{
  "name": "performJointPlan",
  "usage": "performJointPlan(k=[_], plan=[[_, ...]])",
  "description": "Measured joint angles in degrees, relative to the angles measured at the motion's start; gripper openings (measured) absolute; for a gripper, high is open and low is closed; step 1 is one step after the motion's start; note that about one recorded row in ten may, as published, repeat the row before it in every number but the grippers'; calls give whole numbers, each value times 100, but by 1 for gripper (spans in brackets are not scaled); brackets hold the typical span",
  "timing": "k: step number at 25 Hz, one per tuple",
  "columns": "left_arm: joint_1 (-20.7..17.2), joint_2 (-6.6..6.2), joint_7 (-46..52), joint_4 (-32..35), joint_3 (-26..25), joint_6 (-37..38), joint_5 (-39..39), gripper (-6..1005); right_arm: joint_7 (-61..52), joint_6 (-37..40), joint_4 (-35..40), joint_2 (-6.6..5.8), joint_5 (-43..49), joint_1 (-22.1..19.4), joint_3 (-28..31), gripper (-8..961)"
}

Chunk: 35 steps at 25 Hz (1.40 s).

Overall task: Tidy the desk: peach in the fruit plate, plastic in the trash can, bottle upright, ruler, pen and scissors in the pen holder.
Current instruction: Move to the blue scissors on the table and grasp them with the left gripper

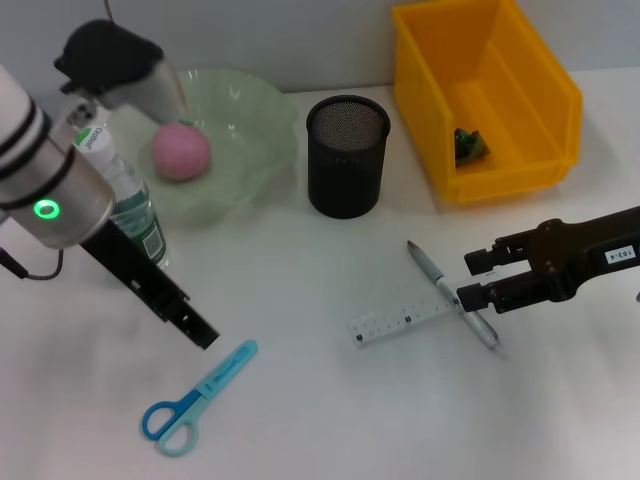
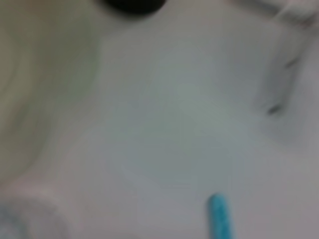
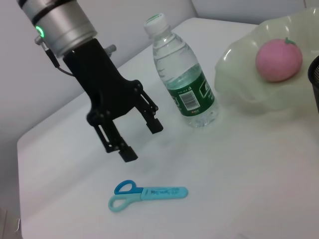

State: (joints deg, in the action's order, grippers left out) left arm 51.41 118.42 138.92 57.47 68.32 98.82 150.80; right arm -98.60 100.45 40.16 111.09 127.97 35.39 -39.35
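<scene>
Right gripper, centre right: spread astride pen; pinch mid-barrel, avoid ruler. Left gripper: spread above scissors.

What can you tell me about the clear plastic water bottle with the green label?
The clear plastic water bottle stands upright on the white desk, white cap on, partly filled with water. A dark green label with a barcode wraps its lower half. It sits beside the pale green fruit plate without visibly touching it. The left gripper hangs open nearby, above the desk, not holding it.
</scene>
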Motion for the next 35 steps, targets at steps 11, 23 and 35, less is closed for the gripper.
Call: performJointPlan(k=[11, 23, 35], plan=[[-152, -135, -2575, -681, -2639, 425, -787, 791, -61, 8, 6, 0, -13, 13, 34, 724], [-801, -406, -4434, -1220, -2944, 496, -2386, 788, -138, 0, 39, -14, -41, 21, 81, 724], [-593, -498, -4878, -698, -2922, 580, -2861, 743, -352, 44, 44, -51, -52, 8, 217, 724]])
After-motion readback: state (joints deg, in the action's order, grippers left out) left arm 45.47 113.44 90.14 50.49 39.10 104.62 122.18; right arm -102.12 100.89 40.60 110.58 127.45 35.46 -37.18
